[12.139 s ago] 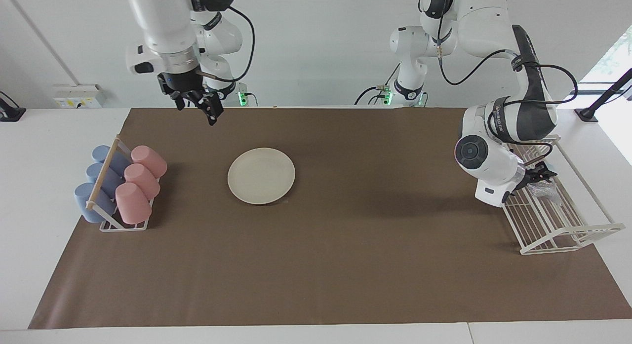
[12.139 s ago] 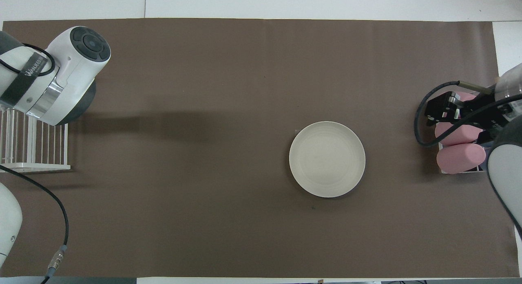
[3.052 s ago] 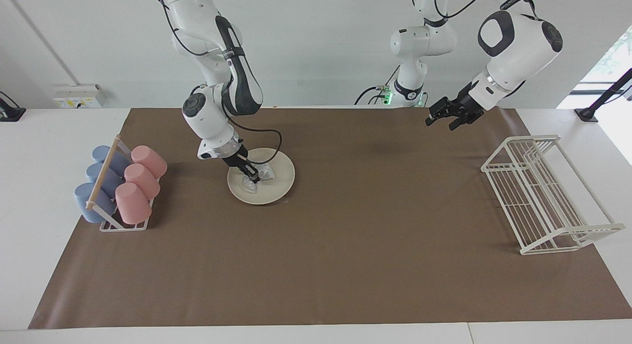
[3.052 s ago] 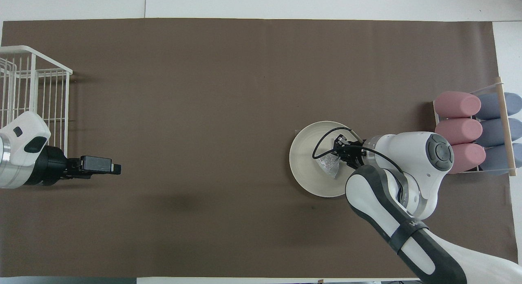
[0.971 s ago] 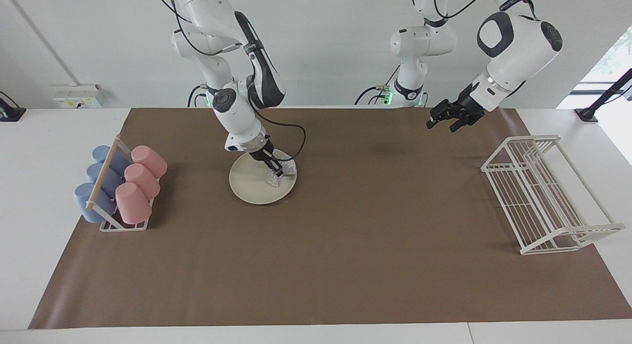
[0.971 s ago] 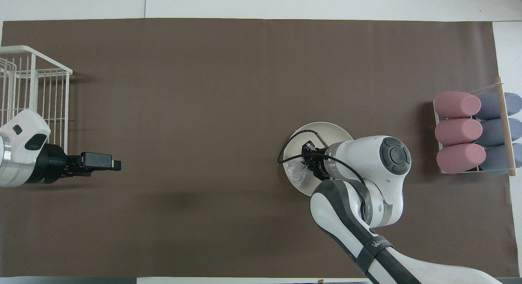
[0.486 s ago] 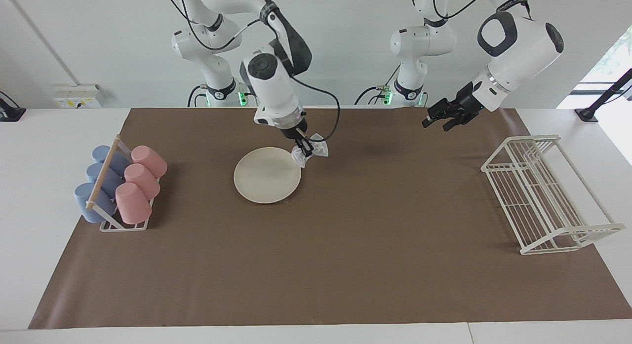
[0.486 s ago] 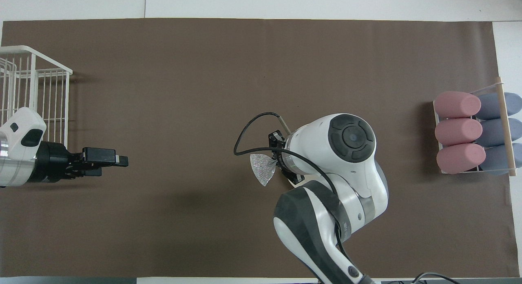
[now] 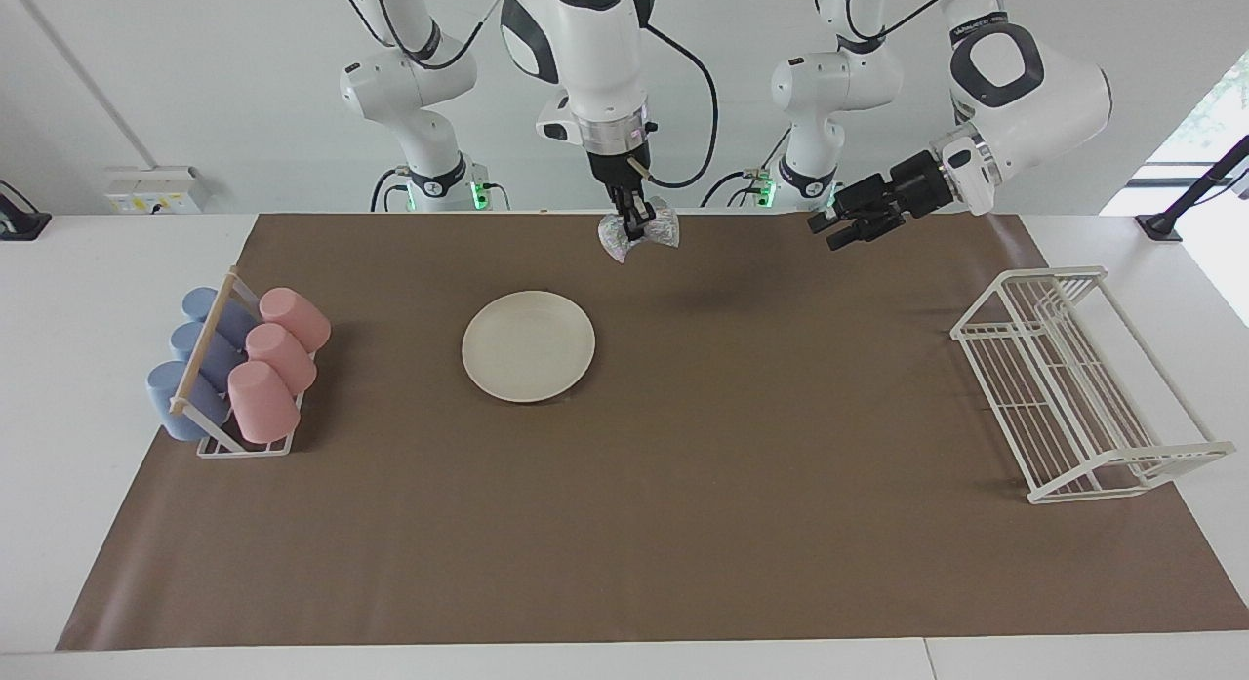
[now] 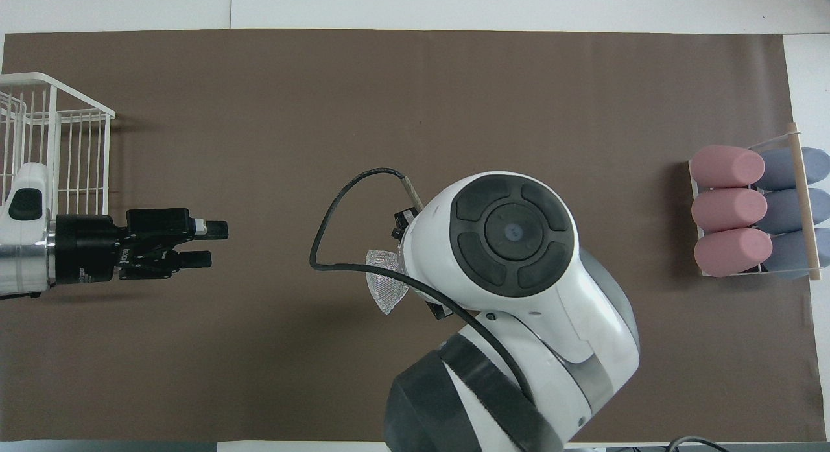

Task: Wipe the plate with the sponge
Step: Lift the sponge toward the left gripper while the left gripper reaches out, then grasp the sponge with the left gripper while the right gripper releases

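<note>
Toward the right arm's end of the brown mat, pink and blue cups (image 9: 239, 363) were racked in a white wire holder (image 9: 244, 444); the white wire basket (image 9: 1078, 387) toward the left arm's end was seen bare. The silvery mesh scrubber sponge (image 9: 639, 237) was pinched in the raised right gripper (image 9: 634, 223) over the mat. The round cream plate (image 9: 528, 345) was seen only in the facing view, hidden overhead by the arm. The left gripper (image 9: 841, 228) was held aloft, fingers parted.

Brown mat (image 10: 415, 115), white wire rack (image 10: 45, 141), left gripper (image 10: 211, 244) fingers apart, silvery sponge (image 10: 384, 285) beneath right arm's wrist, pink cups (image 10: 729, 209), blue cups (image 10: 788, 209).
</note>
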